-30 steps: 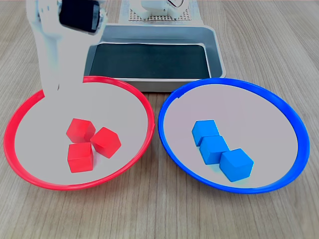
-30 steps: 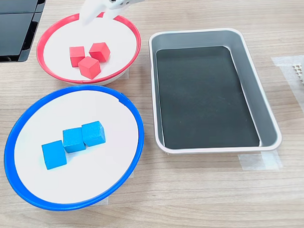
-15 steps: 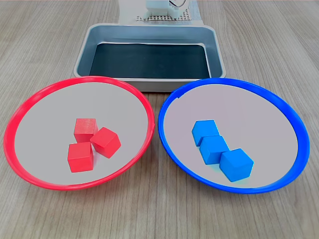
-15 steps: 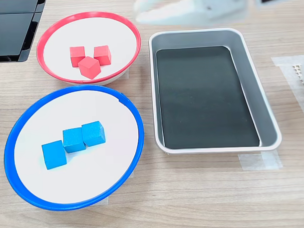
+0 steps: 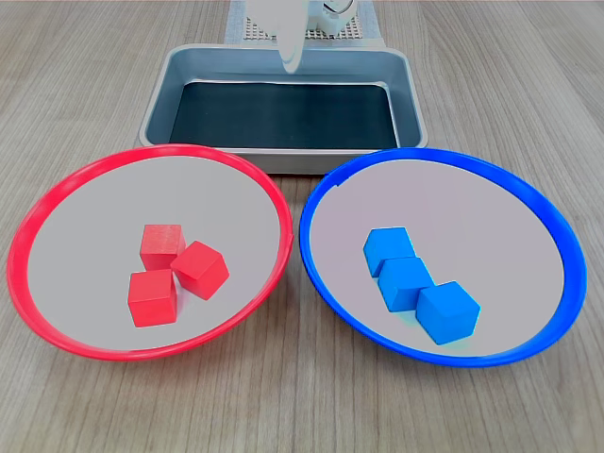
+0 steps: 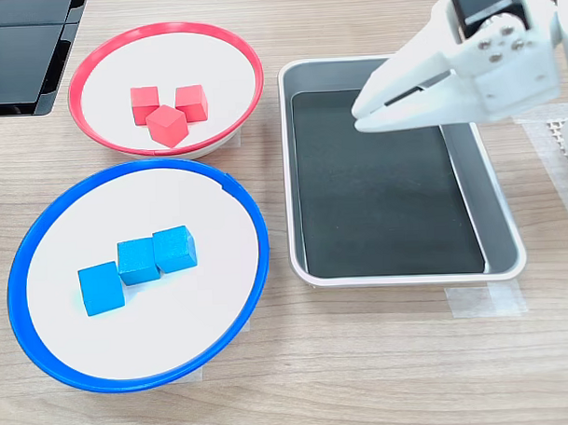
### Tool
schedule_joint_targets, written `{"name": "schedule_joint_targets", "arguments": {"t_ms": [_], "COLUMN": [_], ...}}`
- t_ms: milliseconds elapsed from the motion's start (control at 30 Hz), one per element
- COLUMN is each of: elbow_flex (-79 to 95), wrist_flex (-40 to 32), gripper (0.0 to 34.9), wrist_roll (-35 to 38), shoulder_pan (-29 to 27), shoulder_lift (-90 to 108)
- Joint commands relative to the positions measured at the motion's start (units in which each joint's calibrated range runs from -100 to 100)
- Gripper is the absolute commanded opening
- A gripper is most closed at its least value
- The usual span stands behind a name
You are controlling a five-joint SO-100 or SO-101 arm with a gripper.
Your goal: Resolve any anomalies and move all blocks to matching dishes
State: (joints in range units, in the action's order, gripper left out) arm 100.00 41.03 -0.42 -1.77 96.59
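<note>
Arm body is white moulded plastic throughout. The gripper [image 6: 363,114] has two long tapered white fingers ending in blunt tips. Behind the fingers, a blocky white housing carries several small silver screws; above it sits a black part, possibly a motor. A thin dark cable discernible at the arm's base.

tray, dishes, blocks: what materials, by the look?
Tray: likely metal, given its satin grey walls, with a matte black floor. Red-rimmed dish and blue-rimmed dish: probably plastic, glossy rims, pale matte insides. Red blocks and blue blocks: smooth, slightly glossy, plastic or painted wood.
</note>
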Motion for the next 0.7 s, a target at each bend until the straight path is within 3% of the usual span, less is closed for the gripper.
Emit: {"name": "schedule_joint_targets", "arguments": {"t_ms": [0, 233, 267, 367, 667], "elbow_flex": [0.0, 0.0, 0.0, 0.0, 0.0], "wrist_flex": [6.3, 6.5, 6.5, 6.5, 6.5], "gripper": [0.0, 0.3, 3.6, 0.3, 0.3], "wrist_roll": [-0.2, -0.1, -0.1, -0.1, -0.1], "shoulder_pan": [0.4, 0.4, 0.4, 0.4, 0.4], "shoulder_lift": [2.5, 2.5, 2.5, 2.5, 2.5]}}
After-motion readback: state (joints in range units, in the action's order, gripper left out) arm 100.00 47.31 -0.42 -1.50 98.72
